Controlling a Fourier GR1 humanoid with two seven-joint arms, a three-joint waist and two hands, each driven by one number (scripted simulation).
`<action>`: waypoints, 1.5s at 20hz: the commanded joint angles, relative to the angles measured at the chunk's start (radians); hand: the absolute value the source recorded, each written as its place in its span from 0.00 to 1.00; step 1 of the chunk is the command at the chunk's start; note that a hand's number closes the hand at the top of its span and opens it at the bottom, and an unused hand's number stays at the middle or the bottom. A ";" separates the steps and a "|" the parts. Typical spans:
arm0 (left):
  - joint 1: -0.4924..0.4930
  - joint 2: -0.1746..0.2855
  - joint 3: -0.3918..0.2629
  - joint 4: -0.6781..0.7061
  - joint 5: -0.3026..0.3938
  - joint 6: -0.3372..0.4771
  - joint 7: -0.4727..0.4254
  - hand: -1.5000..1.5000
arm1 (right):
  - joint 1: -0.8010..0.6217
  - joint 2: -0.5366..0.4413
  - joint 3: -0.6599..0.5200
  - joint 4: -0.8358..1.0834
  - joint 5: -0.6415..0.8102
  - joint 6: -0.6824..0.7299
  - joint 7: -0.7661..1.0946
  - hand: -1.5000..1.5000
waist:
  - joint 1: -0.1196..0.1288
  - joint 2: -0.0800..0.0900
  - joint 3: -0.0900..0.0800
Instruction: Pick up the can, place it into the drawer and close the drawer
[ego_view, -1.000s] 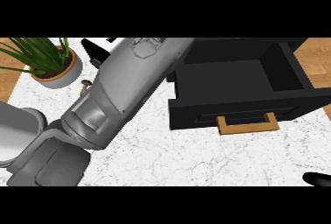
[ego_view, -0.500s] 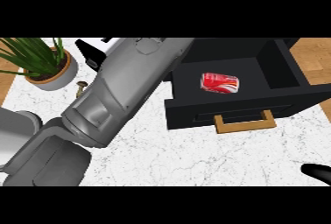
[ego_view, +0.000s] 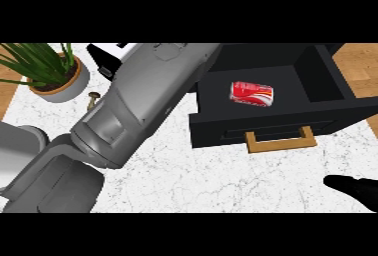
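Looking down at the black drawer (ego_view: 221, 132), I see it pulled open on the white marble counter (ego_view: 221, 182), its tan handle (ego_view: 280, 146) on the front panel facing me. The can (ego_view: 252, 94) is inside it, lying on its side on the drawer floor. It is red with white markings, sits toward the left half of the compartment, and is apart from the walls. Nothing is touching it.

My left forearm (ego_view: 140, 105) is a broad grey shape running diagonally from the lower left, past the drawer's left side, up to the top edge of the view. It covers the drawer's rear left corner. The left hand itself does not show, so I cannot tell whether it is spread or closed.

My right hand (ego_view: 358, 189) shows only as a black shape below and to the right of the drawer's handle, low over the counter and well apart from the drawer front. Too little of it is visible for me to tell whether it is spread or pressed together; it holds nothing that I can see.

Far left of the drawer, beyond the forearm, a potted plant (ego_view: 63, 85) stands with a small brass-coloured object (ego_view: 94, 97) just beside it.
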 joint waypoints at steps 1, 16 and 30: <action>-0.012 0.000 0.015 -0.008 0.047 0.007 -0.005 0.00 | -0.015 -0.007 0.098 0.038 0.166 -0.007 -0.064 0.00 | 0.012 0.001 -0.001; -0.052 0.000 0.015 0.049 0.051 0.010 -0.046 0.00 | -0.220 -0.070 0.295 0.510 0.599 -0.109 -0.240 0.00 | 0.070 -0.010 -0.001; -0.011 0.111 0.057 -0.005 0.027 -0.097 0.012 0.00 | -0.494 0.062 0.346 1.133 0.888 -0.424 -0.332 0.00 | 0.125 -0.019 -0.002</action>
